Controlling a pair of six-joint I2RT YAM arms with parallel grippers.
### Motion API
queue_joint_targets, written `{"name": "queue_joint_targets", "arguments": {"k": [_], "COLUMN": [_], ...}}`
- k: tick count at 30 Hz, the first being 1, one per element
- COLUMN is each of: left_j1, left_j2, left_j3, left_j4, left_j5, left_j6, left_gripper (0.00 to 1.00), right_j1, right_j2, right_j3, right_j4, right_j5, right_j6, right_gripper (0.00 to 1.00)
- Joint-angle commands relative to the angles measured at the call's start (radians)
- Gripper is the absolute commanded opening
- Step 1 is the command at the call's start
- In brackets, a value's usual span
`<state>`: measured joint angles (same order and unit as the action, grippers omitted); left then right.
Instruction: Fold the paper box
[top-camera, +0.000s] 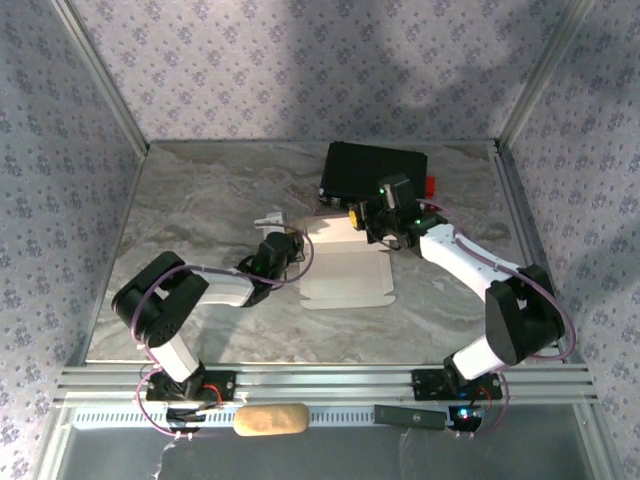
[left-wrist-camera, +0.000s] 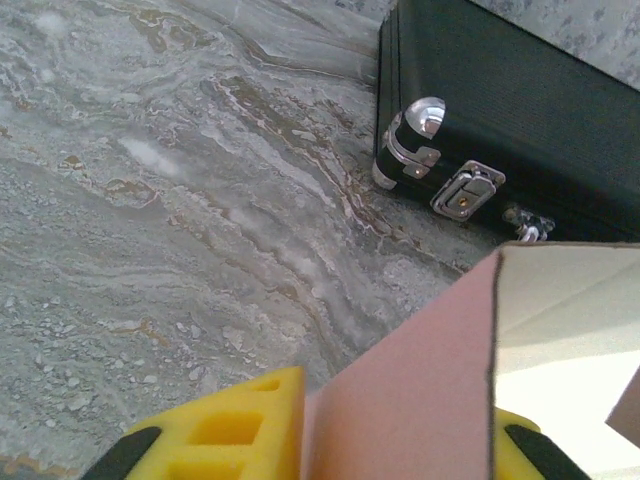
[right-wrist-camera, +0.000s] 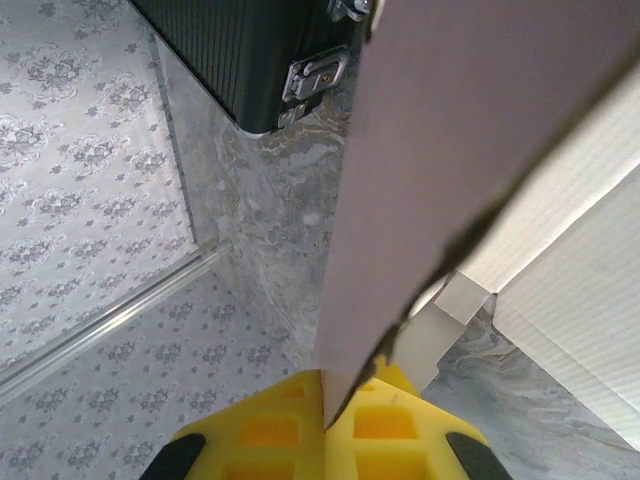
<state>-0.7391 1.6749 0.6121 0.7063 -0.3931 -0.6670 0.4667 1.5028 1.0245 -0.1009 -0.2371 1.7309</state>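
The paper box (top-camera: 345, 265) lies mostly flat in the middle of the marble table (top-camera: 200, 200), white inside with pink outer faces. My left gripper (top-camera: 290, 246) is at its left edge, partly open around a raised pink side flap (left-wrist-camera: 410, 380); one yellow finger (left-wrist-camera: 230, 430) presses on the flap's left. My right gripper (top-camera: 376, 222) is at the box's far right corner. Its yellow fingers (right-wrist-camera: 270, 435) are shut on another upright flap (right-wrist-camera: 450, 130), and the white ribbed inner panel (right-wrist-camera: 580, 330) lies to their right.
A black hard case (top-camera: 375, 172) with silver latches (left-wrist-camera: 465, 190) stands right behind the box, close to both grippers. A small red item (top-camera: 432, 185) sits at its right end. Patterned walls (top-camera: 60, 150) and metal rails enclose the table.
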Motion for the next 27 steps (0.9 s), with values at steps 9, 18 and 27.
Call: {"name": "queue_joint_targets", "arguments": {"k": [9,18,27], "left_j1": [0.003,-0.021,-0.052], "left_j2": [0.023,-0.006,0.0], "left_j3": [-0.049,-0.052,-0.068], "left_j4": [0.2,0.222,0.288], "left_j5": [0.127,0.16,0.151], "left_j6": [-0.058,-0.035,-0.068], "left_gripper": [0.33,0.39,0.46], "right_j1": [-0.015,-0.023,-0.029], "right_j2": [0.015,0.018,0.019], "right_j3": [-0.023,-0.011,-0.005], "right_j4": [-0.027,-0.038,-0.043], "right_j5": [-0.093,-0.097,-0.105], "right_j6": [-0.023,-0.027,-0.03], "right_gripper": [0.0,0.0,0.0]}}
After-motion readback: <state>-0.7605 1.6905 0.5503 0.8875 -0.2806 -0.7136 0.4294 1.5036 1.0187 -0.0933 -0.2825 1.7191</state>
